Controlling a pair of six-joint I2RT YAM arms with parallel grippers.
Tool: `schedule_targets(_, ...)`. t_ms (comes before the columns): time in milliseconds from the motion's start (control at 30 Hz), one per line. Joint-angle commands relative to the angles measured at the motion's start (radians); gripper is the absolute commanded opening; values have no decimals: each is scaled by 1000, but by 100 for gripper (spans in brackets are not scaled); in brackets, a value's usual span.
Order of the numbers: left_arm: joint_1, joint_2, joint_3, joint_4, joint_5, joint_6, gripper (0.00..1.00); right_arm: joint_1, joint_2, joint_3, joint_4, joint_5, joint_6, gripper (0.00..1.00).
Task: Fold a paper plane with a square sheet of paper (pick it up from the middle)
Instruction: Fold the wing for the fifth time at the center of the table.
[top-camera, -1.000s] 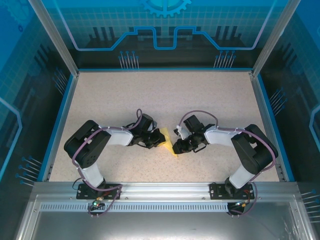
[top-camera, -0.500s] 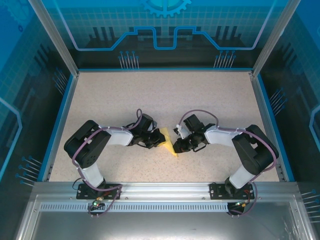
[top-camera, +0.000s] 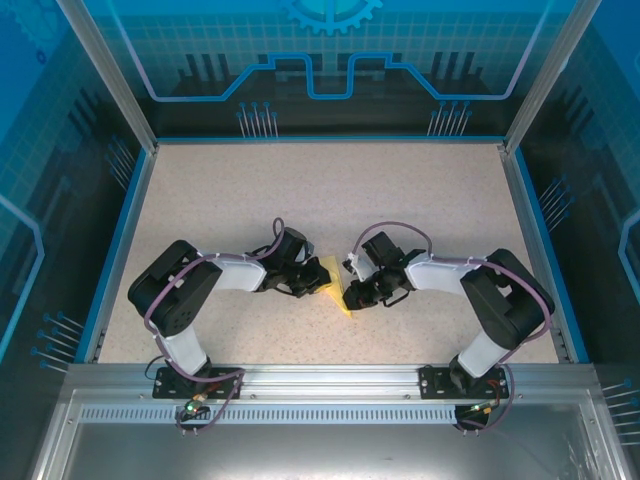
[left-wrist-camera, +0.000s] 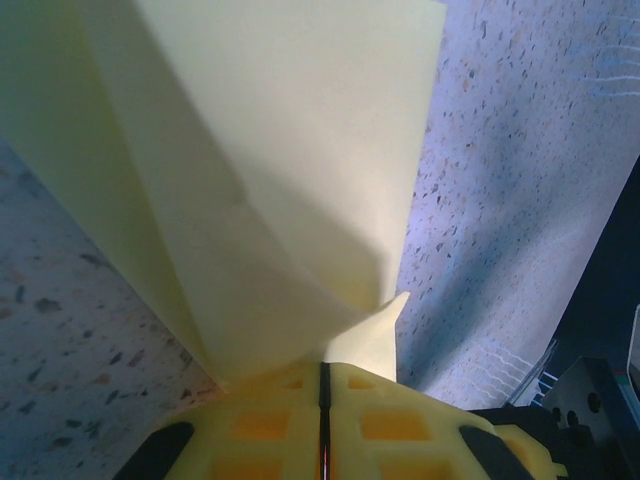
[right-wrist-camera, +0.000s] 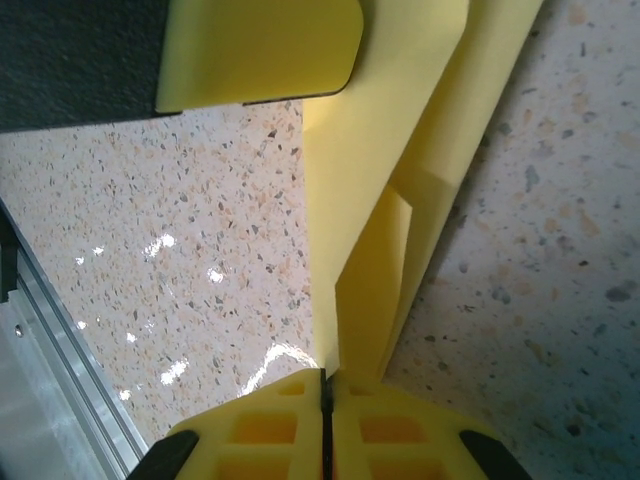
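Note:
The square sheet of paper (top-camera: 341, 291), pale yellow and partly folded, is held between the two arms just above the middle of the table. My left gripper (top-camera: 322, 283) is shut on its left side. In the left wrist view the folded layers (left-wrist-camera: 270, 150) fan out upward from the closed left gripper (left-wrist-camera: 323, 368). My right gripper (top-camera: 353, 294) is shut on the paper's right side. The right wrist view has the folded strip (right-wrist-camera: 400, 200) pinched in the closed right gripper (right-wrist-camera: 324, 378), with a yellow finger (right-wrist-camera: 260, 50) of the left gripper at the far end.
The speckled beige table (top-camera: 320, 200) is ringed by a blue border (top-camera: 118, 250) and aluminium posts. A metal rail (top-camera: 330, 375) carries both arm bases at the near edge. Open tabletop lies behind the grippers.
My right gripper has closed onto the paper and edged a little to the left. The left gripper has kept its grip and place.

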Motion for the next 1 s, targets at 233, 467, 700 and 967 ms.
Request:
schedule_targets(233, -4, -10, -5, -22, -19, 6, 10, 14, 47, 3, 16, -6, 6, 9)
schedule_targets(467, -5, -6, 0, -25, -25, 9, 10, 14, 10, 8, -15, 19, 9, 14)
schedule_targets(700, -4, 1, 10, -32, -31, 12, 10, 14, -17, -6, -39, 13, 1, 15)
schedule_targets(967, -4, 8, 17, -35, -33, 12, 10, 18, 37, -8, -40, 22, -1, 13)
